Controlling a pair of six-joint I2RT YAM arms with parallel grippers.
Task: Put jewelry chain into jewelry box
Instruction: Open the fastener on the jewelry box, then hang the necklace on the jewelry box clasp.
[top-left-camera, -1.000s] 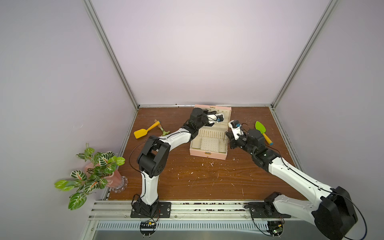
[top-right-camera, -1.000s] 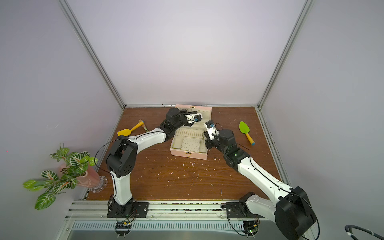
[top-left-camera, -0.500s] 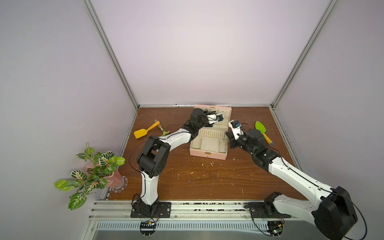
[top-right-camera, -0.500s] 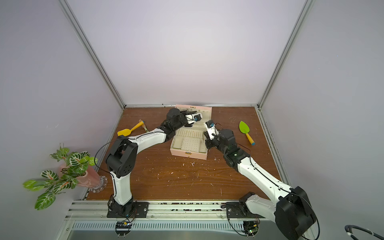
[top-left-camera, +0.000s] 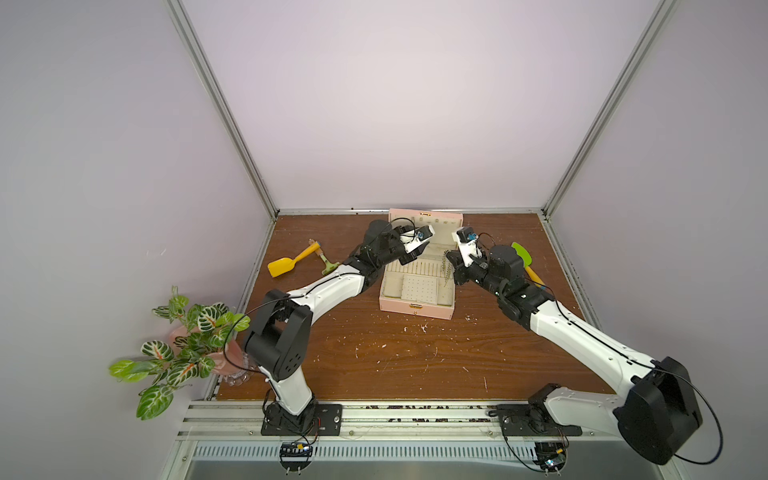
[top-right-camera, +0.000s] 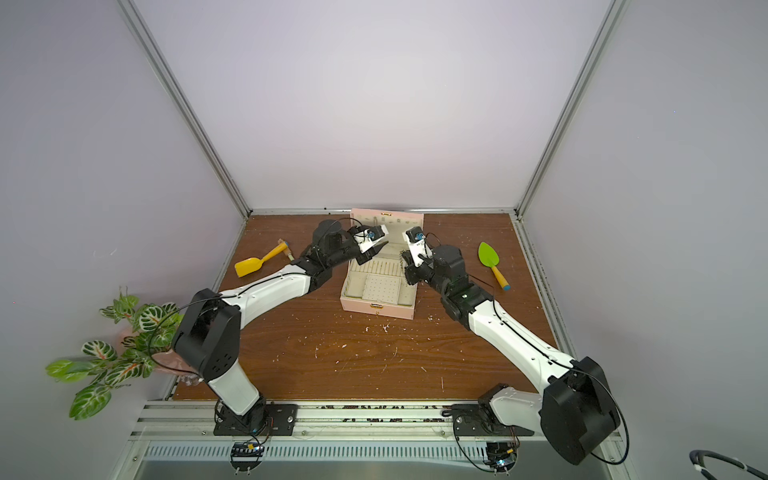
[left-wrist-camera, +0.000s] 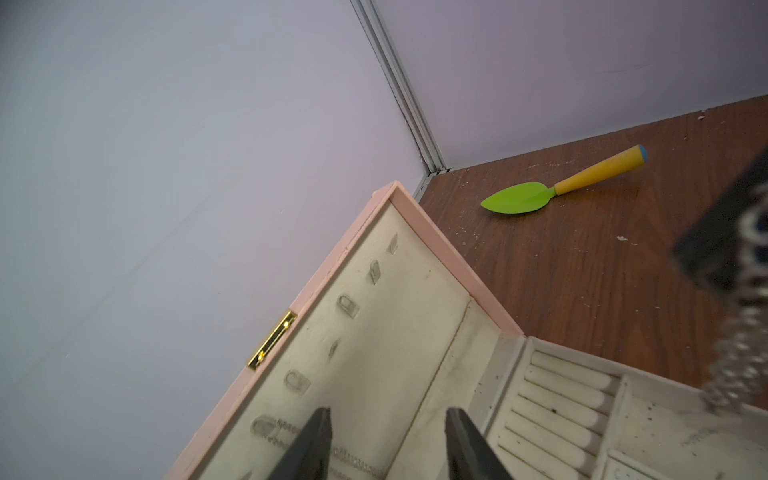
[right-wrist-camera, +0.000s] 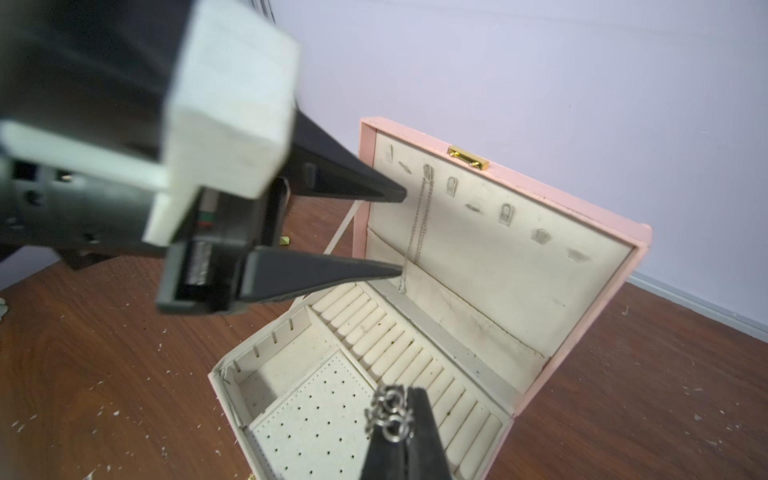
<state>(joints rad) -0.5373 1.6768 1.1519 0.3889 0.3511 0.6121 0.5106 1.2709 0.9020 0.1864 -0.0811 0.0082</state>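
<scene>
**Over the open box: chain pinched, drop still pending**

At the right gripper (right-wrist-camera: 397, 415) we note jaws pressed together on the top links of the jewelry chain (right-wrist-camera: 386, 405). In both top views the rest of the chain (top-left-camera: 447, 270) dangles over the right end of the jewelry box (top-left-camera: 415, 306), just beside the ring rolls (right-wrist-camera: 399, 345). We cannot tell whether its low end touches the lining.

Across the box, the left gripper (left-wrist-camera: 388, 415) stands with jaws spread and nothing between them. Its tips are close to the upright lid (right-wrist-camera: 478, 249), near a thin strand (right-wrist-camera: 420, 216) hanging from a lid hook.

Risks, as we judge them:
- The chain hangs near the box's right wall, so a release here could leave it draped over the rim.
- A swinging chain could catch on the ring rolls.
- A left fingertip backing away carelessly could hook the thin strand or nudge the lid.
- Both grippers crowd the same box, so they could knock each other.

Against a second ago, the left jaws were together and are now apart. The left arm has drawn back and turned, and the right has moved the chain a little further in over the box.
</scene>
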